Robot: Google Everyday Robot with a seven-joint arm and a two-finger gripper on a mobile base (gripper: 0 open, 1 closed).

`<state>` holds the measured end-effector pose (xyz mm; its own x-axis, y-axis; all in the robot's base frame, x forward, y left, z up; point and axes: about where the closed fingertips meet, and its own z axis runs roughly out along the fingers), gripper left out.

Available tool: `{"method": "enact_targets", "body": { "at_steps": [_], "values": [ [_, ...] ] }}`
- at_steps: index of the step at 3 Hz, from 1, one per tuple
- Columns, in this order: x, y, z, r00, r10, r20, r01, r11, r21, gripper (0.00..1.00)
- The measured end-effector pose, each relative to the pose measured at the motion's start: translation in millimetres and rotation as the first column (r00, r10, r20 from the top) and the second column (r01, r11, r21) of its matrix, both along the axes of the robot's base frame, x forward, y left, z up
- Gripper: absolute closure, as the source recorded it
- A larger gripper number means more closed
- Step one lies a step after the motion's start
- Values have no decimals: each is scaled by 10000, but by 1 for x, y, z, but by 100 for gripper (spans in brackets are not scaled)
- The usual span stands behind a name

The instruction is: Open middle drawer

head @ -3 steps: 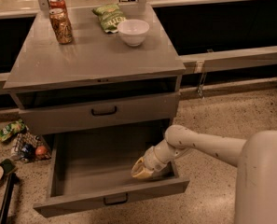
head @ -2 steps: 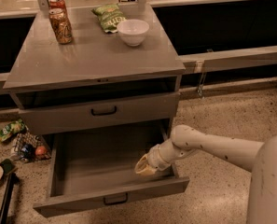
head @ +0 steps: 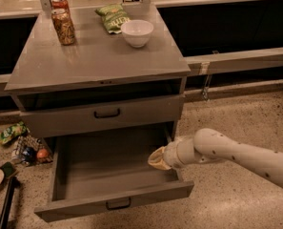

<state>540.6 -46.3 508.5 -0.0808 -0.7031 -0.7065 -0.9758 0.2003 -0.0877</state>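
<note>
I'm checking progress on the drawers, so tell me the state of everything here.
Middle drawer: pulled out, nothing visible inside.
Upper drawer: shut.
Bowl: upright.
Front can: upright.
Chip bag: lying flat.
Pincer: over the middle drawer's right side.

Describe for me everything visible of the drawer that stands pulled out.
The middle drawer is wide and grey, seemingly metal. It is pulled well out under the closed drawer above, showing a shallow interior with a bare floor. Its flat front carries a small black bar handle in the centre. The gripper hangs over its right side, near the right wall; contact cannot be told.
</note>
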Motion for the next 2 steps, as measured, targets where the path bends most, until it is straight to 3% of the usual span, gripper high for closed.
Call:
{"method": "enact_targets", "body": {
  "at_steps": [1,2],
  "values": [
    [0,-33,67,9765,-1698,1331,1589,9833,888,98],
    [-2,-37,60,9782,-1690,1207,1597,9837,825,76]
  ]
}}
